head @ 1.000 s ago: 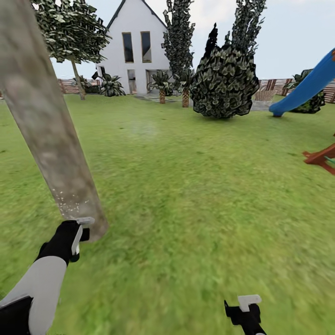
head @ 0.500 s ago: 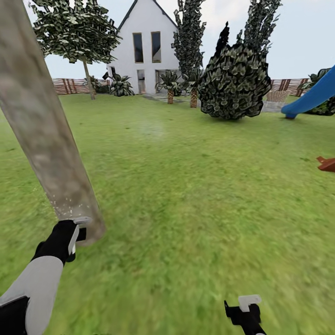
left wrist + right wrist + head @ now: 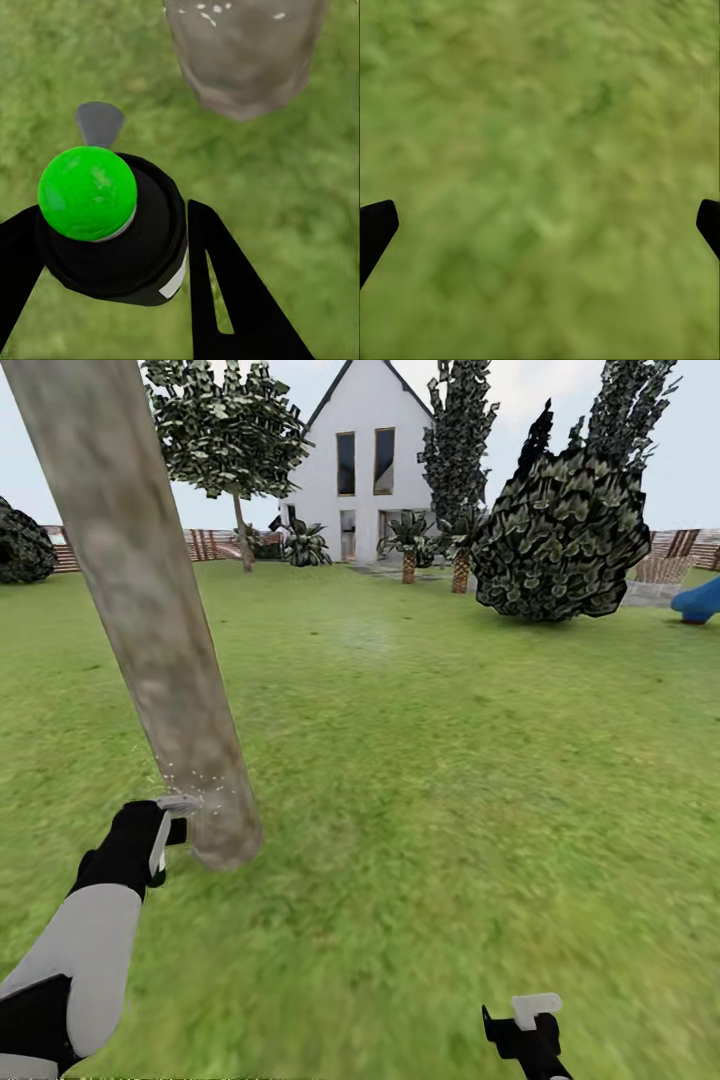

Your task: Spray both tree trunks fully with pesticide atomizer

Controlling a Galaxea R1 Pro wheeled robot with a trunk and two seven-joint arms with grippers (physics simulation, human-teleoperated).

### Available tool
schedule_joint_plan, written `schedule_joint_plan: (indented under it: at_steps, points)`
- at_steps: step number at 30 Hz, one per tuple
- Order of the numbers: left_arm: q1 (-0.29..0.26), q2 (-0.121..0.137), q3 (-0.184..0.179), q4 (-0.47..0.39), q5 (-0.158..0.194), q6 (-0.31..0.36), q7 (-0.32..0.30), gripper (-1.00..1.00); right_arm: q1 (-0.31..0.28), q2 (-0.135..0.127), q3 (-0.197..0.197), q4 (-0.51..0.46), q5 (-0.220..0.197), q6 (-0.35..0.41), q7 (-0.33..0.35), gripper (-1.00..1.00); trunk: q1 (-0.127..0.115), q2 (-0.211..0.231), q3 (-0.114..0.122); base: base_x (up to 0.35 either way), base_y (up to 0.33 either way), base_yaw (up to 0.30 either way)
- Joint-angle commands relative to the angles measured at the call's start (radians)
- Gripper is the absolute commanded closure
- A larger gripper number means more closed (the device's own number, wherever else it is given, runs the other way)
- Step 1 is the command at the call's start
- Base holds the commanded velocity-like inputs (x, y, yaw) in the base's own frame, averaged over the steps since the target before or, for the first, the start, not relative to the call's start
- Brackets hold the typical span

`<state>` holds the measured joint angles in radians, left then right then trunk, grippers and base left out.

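Note:
The pale mottled tree trunk point(image 3: 160, 630) leans across the left of the head view and meets the grass lawn point(image 3: 450, 760) just ahead of my left gripper point(image 3: 163, 832). That gripper is shut on the pesticide atomizer point(image 3: 124, 244), a black bottle with a green cap point(image 3: 88, 193) and a grey nozzle point(image 3: 99, 122) facing the trunk's base point(image 3: 244, 56). Whitish pesticide specks point(image 3: 195, 785) dot the trunk just above the nozzle. A second tree point(image 3: 228, 430) stands far back by the fence. My right gripper point(image 3: 540, 225) hangs open over bare grass, low at the right point(image 3: 530, 1015).
A white house point(image 3: 370, 460) stands at the back, with short palms point(image 3: 408, 540) and dark cone trees point(image 3: 458, 440) before it. A big dark bush point(image 3: 560, 535) sits at the right, and a blue slide's end point(image 3: 700, 600) at the edge. A slat fence point(image 3: 205, 543) rings the lawn.
The whole picture has shifted right, so the camera turned left. My left gripper stays at the trunk's base with the atomizer, and specks still show there. The right gripper has not moved.

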<state>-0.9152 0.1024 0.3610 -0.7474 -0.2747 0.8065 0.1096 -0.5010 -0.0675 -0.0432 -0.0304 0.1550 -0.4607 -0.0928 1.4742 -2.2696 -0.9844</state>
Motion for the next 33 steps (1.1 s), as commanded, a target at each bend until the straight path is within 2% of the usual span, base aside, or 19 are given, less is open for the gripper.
schedule_joint_plan:
  at_steps: [1, 3, 5, 8, 16, 33]
  points:
    - [-0.002, 0.014, 0.001, -0.009, 0.006, 0.004, 0.004, 1.00, -0.001, 0.000, -0.004, 0.000, 0.011, -0.003, -0.005, -1.00, 0.000, 0.000, -0.001, 0.000, 0.000, 0.061]
    - [-0.002, 0.031, 0.002, -0.020, 0.008, 0.005, 0.003, 1.00, -0.001, 0.000, -0.004, 0.000, 0.011, -0.003, -0.005, -1.00, 0.000, 0.000, -0.001, 0.000, 0.000, 0.029]
    - [0.002, 0.026, 0.000, -0.039, 0.009, 0.056, 0.004, 1.00, -0.001, 0.000, -0.004, 0.001, 0.011, -0.003, -0.005, -1.00, 0.000, 0.000, -0.001, 0.006, 0.000, 0.003]
    - [0.006, 0.021, 0.000, -0.041, 0.008, 0.070, 0.004, 1.00, -0.001, -0.001, -0.004, 0.001, 0.011, -0.003, -0.005, -1.00, 0.000, 0.000, -0.001, 0.166, -0.073, 0.001]
    - [0.009, 0.020, 0.000, -0.041, 0.008, 0.067, 0.005, 1.00, -0.001, -0.001, -0.004, 0.001, 0.011, -0.003, -0.005, -1.00, 0.000, 0.000, -0.001, 0.178, -0.217, 0.000]
    - [0.009, 0.022, -0.002, -0.041, 0.008, 0.064, 0.005, 1.00, -0.001, 0.000, -0.004, 0.000, 0.011, -0.003, -0.005, -1.00, 0.000, 0.000, -0.001, 0.006, -0.274, 0.000]
